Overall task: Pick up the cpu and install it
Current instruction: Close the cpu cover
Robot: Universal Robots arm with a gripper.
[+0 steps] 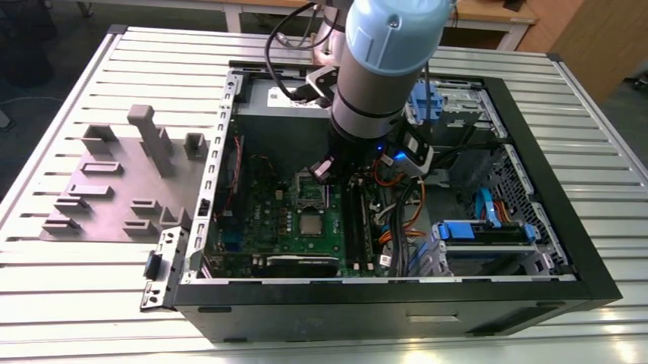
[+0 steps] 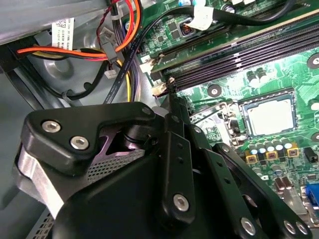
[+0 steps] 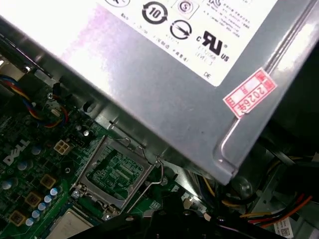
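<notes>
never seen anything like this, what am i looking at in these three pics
A robot arm reaches down into an open computer case lying on a ribbed metal table. One picture is from a camera off the arm; the two wrist views ride on the arm and look closely at the green circuit board. The gripper hangs over that board. The cpu, a small silver square, sits on the board, not held. Grey plastic blocks stand on the table at the exterior view's left.

Computer case on the table; motherboard inside, cpu on it; block fixture beside the case, at the exterior view's left.
</notes>
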